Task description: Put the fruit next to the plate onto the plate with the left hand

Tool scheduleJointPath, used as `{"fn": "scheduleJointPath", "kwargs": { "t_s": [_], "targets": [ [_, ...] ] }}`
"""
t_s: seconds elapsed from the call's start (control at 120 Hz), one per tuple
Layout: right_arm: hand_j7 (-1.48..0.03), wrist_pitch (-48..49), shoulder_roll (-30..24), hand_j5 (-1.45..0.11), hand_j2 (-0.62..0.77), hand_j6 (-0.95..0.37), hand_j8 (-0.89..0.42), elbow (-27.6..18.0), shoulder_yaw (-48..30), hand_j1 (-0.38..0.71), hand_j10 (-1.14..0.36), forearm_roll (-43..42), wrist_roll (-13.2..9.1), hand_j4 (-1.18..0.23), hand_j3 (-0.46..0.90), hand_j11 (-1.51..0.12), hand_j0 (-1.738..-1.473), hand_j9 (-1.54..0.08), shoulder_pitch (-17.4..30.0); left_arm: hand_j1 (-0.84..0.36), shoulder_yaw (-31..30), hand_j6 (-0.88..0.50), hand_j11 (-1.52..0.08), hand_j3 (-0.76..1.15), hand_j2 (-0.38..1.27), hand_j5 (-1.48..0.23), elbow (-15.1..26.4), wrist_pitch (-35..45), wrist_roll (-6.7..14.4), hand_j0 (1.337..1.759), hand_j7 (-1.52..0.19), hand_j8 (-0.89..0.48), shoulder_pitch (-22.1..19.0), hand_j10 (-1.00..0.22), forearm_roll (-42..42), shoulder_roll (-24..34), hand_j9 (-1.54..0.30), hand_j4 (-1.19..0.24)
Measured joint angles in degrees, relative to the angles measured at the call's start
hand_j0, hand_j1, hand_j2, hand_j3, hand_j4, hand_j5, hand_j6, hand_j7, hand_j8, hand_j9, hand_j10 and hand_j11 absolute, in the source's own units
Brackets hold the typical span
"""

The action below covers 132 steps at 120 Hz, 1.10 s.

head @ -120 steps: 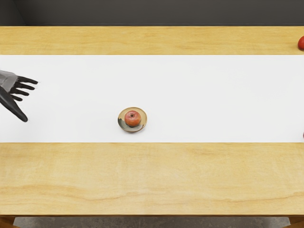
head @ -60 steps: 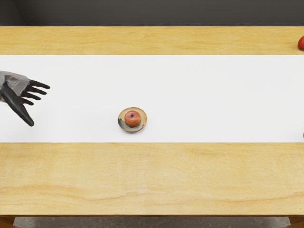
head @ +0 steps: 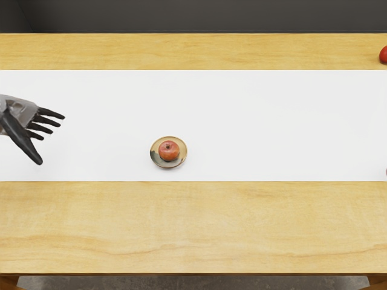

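Apple (head: 169,149) on plate (head: 183,156): round, smooth, firm, may roll; cup around sides. Left hand (head: 21,121) well left, fingers spread, empty.

Left robot hand (head: 27,125) edges inward
It has come farther in from the left edge, fingers (head: 51,113) spread, now slightly lower.

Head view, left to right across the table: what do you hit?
Open left hand → plate with the apple on it → red fruit at the far right edge.
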State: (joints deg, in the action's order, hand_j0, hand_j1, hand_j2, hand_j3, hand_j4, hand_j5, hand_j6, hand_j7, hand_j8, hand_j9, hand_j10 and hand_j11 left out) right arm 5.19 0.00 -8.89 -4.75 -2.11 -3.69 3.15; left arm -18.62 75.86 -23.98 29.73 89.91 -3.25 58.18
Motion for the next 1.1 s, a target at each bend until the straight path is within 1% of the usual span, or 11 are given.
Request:
{"fn": "scheduleJointPath", "kwargs": {
  "t_s": [0.233,0.325,0.383,0.475,0.6,0.65,0.767,0.8,0.858,0.967,1.1],
  "targets": [
    [0.00,0.0,0.0,0.00,0.00,0.00,0.00,0.0,0.0,-0.35,0.00,0.0,0.0,0.00,0.00,0.00,-1.658,0.00,0.0,0.33,1.0,-0.02,-0.02,0.00,0.00,-0.02,-0.2,-0.5,0.7,1.658,-0.02,-0.02,0.7,-0.02,-0.7,0.4,-0.02,-0.02],
    [0.00,0.0,0.0,0.00,0.00,0.00,0.00,0.0,0.0,-0.35,0.00,0.0,0.0,0.00,0.00,0.00,-1.658,0.00,0.0,0.33,4.1,-0.02,-0.02,0.00,0.00,-0.02,-0.2,-2.9,2.2,1.658,-0.02,-0.02,0.3,-0.02,-1.1,3.1,-0.02,-0.02],
    [0.00,0.0,0.0,0.00,0.00,0.00,0.00,0.0,0.0,-0.35,0.00,0.0,0.0,0.00,0.00,0.00,-1.658,0.00,0.0,0.33,6.0,-0.02,-0.02,0.00,0.00,-0.02,-0.2,-4.6,2.8,1.658,-0.02,-0.02,0.3,-0.02,-1.4,3.5,-0.02,-0.02],
    [0.00,0.0,0.0,0.00,0.00,0.00,0.00,0.0,0.0,-0.35,0.00,0.0,0.0,0.00,0.00,0.00,-1.658,0.00,0.0,0.32,8.0,-0.02,-0.03,0.00,0.00,-0.03,0.3,-5.9,3.1,1.658,-0.03,-0.02,-0.5,-0.02,-1.5,4.0,-0.03,-0.02],
    [0.00,0.0,0.0,0.00,0.00,0.00,0.00,0.0,0.0,-0.35,0.00,0.0,0.0,0.00,0.00,0.00,-1.658,0.00,0.0,0.32,9.2,-0.03,-0.03,0.00,0.00,-0.03,1.2,-6.6,3.2,1.658,-0.03,-0.03,-1.2,-0.03,-1.6,3.6,-0.03,-0.03],
    [0.00,0.0,0.0,0.00,0.00,0.00,0.00,0.0,0.0,-0.35,0.00,0.0,0.0,0.00,0.00,0.00,-1.658,0.00,0.0,0.30,9.4,-0.04,-0.05,0.00,0.01,-0.05,1.3,-7.0,3.1,1.658,-0.05,-0.04,-1.2,-0.04,-1.7,3.5,-0.05,-0.04],
    [0.00,0.0,0.0,0.00,0.00,0.00,0.00,0.0,0.0,-0.35,0.00,0.0,0.0,0.00,0.00,0.00,-1.658,0.00,0.0,0.22,9.7,-0.11,-0.14,0.00,0.02,-0.14,1.6,-9.3,3.0,1.658,-0.14,-0.11,-1.2,-0.11,-2.9,3.2,-0.14,-0.11],
    [0.00,0.0,0.0,0.00,0.00,0.00,0.00,0.0,0.0,-0.35,0.00,0.0,0.0,0.00,0.00,0.00,-1.658,0.00,0.0,0.21,9.7,-0.12,-0.15,0.00,0.02,-0.15,1.6,-9.6,3.0,1.658,-0.15,-0.12,-1.3,-0.12,-3.3,1.5,-0.15,-0.12],
    [0.00,0.0,0.0,0.00,0.00,0.00,0.00,0.0,0.0,-0.35,0.00,0.0,0.0,0.00,0.00,0.00,-1.658,0.00,0.0,0.22,9.7,-0.11,-0.14,0.00,0.02,-0.14,1.5,-10.0,3.3,1.658,-0.14,-0.11,-1.1,-0.11,-3.8,0.7,-0.14,-0.11],
    [0.00,0.0,0.0,0.00,0.00,0.00,0.00,0.0,0.0,-0.35,0.00,0.0,0.0,0.00,0.00,0.00,-1.658,0.00,0.0,0.26,10.2,-0.08,-0.09,0.00,0.01,-0.09,1.3,-10.2,4.2,1.658,-0.09,-0.08,-1.2,-0.07,-4.1,1.2,-0.09,-0.08],
    [0.00,0.0,0.0,0.00,0.00,0.00,0.00,0.0,0.0,-0.35,0.00,0.0,0.0,0.00,0.00,0.00,-1.658,0.00,0.0,0.29,10.4,-0.05,-0.06,0.00,0.01,-0.06,1.3,-10.3,4.7,1.658,-0.06,-0.05,-1.3,-0.05,-4.3,1.4,-0.06,-0.05]
  ]
}}
